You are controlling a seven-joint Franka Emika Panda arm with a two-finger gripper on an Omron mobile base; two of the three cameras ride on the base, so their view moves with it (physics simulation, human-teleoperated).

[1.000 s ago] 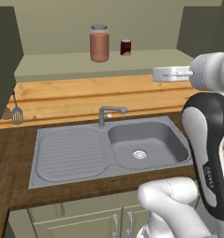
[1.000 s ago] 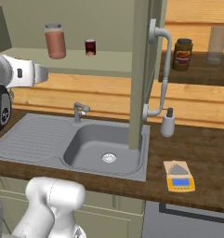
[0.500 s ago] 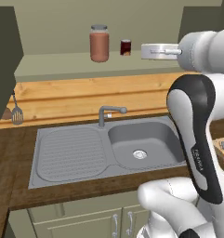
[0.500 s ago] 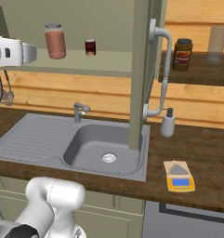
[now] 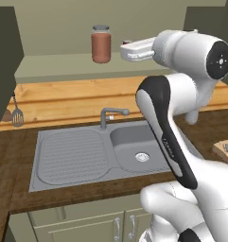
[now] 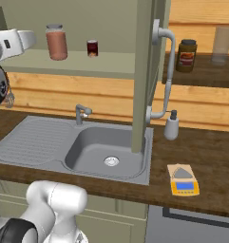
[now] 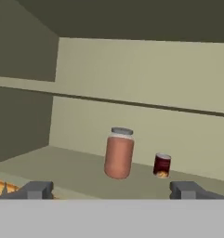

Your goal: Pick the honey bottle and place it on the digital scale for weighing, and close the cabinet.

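The honey bottle (image 7: 119, 153) is standing upright on the bottom shelf of the open cabinet (image 6: 145, 71), set back from the shelf's front edge, with a small red can (image 7: 161, 165) just beside it. The jaws (image 7: 111, 189) are hanging wide open, apart from the bottle. The digital scale (image 6: 183, 179) is lying at the desk's front edge.

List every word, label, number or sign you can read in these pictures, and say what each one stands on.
No text reads legibly.
Brown jar with a dark lid on the right-hand shelf: red and yellow label, too blurred to read.
Small dark red can: pale mark near its base, unreadable.
Flat tan digital scale: blue patch, no digits legible.
Clear reddish-brown honey bottle: no label.
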